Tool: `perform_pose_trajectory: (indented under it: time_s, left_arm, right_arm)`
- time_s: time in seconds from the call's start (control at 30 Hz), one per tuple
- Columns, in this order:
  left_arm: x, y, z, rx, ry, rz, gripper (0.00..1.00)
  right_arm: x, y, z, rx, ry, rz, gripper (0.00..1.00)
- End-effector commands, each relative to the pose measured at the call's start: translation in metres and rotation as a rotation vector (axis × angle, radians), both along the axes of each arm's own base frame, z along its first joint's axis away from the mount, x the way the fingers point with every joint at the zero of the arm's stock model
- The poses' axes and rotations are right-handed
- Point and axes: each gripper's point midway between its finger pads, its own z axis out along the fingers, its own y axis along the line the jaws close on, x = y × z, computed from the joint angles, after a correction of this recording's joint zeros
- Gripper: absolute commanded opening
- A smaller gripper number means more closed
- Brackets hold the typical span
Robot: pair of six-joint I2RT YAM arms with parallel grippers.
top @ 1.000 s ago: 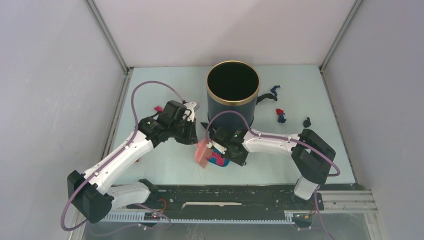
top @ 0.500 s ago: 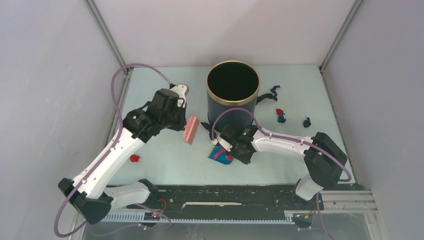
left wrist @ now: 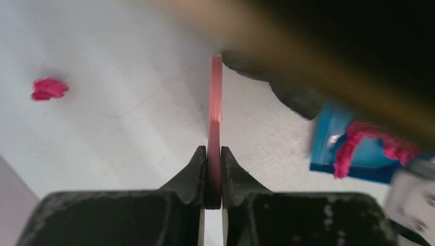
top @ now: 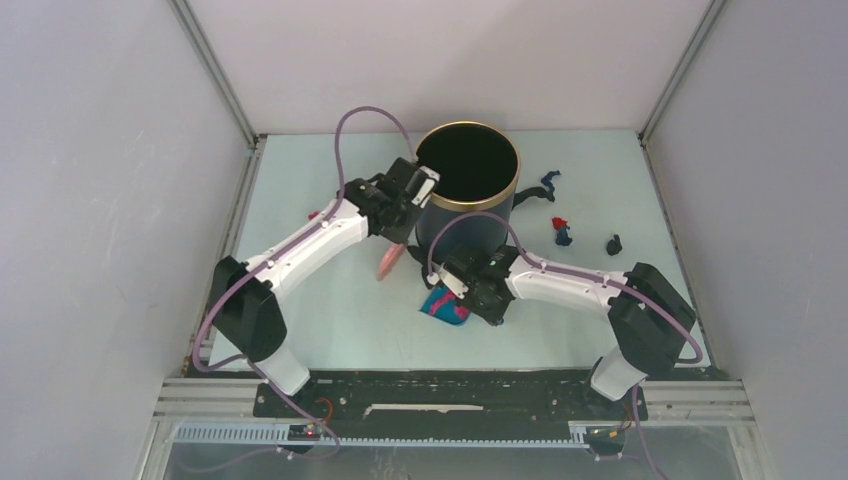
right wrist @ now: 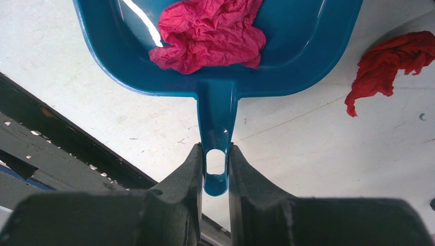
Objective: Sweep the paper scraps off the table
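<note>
Clamping one dustpan [right wrist: 318,46], right jaws face left jaws pinching one brush [left wrist: 215,102] amid roughly seven paper scraps [top: 613,243].

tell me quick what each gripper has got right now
left gripper: closed on the pink brush
right gripper: closed on the blue dustpan handle

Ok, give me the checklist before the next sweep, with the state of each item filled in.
1. The left gripper is shut on the brush: ok.
2. The right gripper is shut on the dustpan handle: ok.
3. A magenta scrap lies inside the dustpan: ok.
4. The table is free of paper scraps: not ok; several lie right of the bin, and a red scrap lies beside the dustpan.
5. The brush bristles touch the table: cannot tell.
</note>
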Motion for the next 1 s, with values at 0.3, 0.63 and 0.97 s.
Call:
perform_pose_trajectory:
  time_s: [0.3, 0.63, 0.97]
  left_arm:
    - [-0.090, -0.067, -0.005, -0.221, 0.121, -0.285, 0.00]
    - [-0.131, -0.082, 0.039, -0.398, 0.075, -0.334, 0.00]
    - [-0.115, 0.002, 0.083, -0.168, -0.107, -0.069, 0.00]
  right_arm:
    - [0.006, -0.008, -0.002, -0.005, -0.010, -0.016, 0.00]
    - [0.003, -0.013, 0.004, -0.003, -0.018, 0.002, 0.00]
    - [-0.007, -0.009, 0.009, 0.053, 0.009, 0.036, 0.00]
